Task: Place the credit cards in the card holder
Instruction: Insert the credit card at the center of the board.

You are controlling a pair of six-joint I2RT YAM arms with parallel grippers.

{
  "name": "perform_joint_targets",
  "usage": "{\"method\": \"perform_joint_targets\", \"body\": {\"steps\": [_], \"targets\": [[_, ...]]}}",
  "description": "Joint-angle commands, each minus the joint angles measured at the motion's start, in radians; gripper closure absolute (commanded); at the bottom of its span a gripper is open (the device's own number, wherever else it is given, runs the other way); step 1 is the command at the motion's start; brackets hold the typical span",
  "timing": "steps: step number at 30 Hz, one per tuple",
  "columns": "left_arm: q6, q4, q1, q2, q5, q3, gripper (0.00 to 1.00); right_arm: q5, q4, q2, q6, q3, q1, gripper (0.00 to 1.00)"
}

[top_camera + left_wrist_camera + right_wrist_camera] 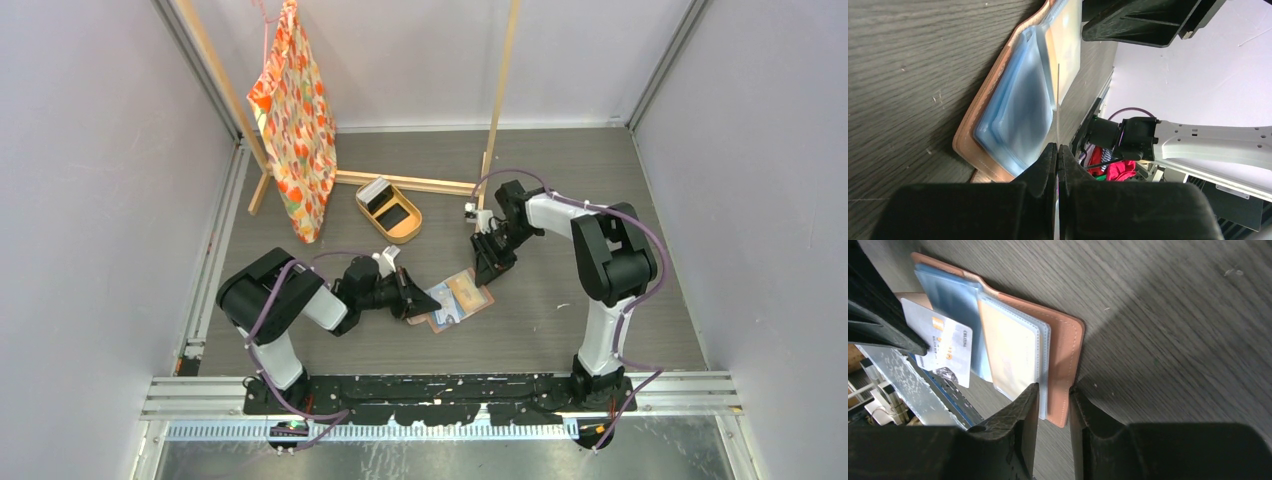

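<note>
Grey wood-grain table (pixel 530 330), contents as we find them: left gripper (pixel 1058 147), fingers pressed together on the thin edge of one white card (pixel 945 347), which reaches over the blue-tinted pockets of the open wallet (pixel 1063 335); right gripper (pixel 1053 389), part open at the wallet's outer leather edge; wallet flat on the table between both grippers; farther back, an oval tan tray (pixel 408 233) and a patterned orange bag (pixel 295 120) hanging from a wooden frame
</note>
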Motion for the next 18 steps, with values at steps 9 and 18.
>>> {"method": "perform_joint_targets", "body": {"steps": [9, 18], "targets": [[-0.006, 0.101, -0.003, 0.046, 0.020, 0.034, 1.00, 0.025, -0.034, 0.022, -0.011, 0.042, 0.022, 0.68], [-0.023, 0.103, -0.003, 0.077, 0.008, 0.029, 1.00, 0.023, -0.040, 0.024, -0.012, 0.044, 0.025, 0.69]]}}
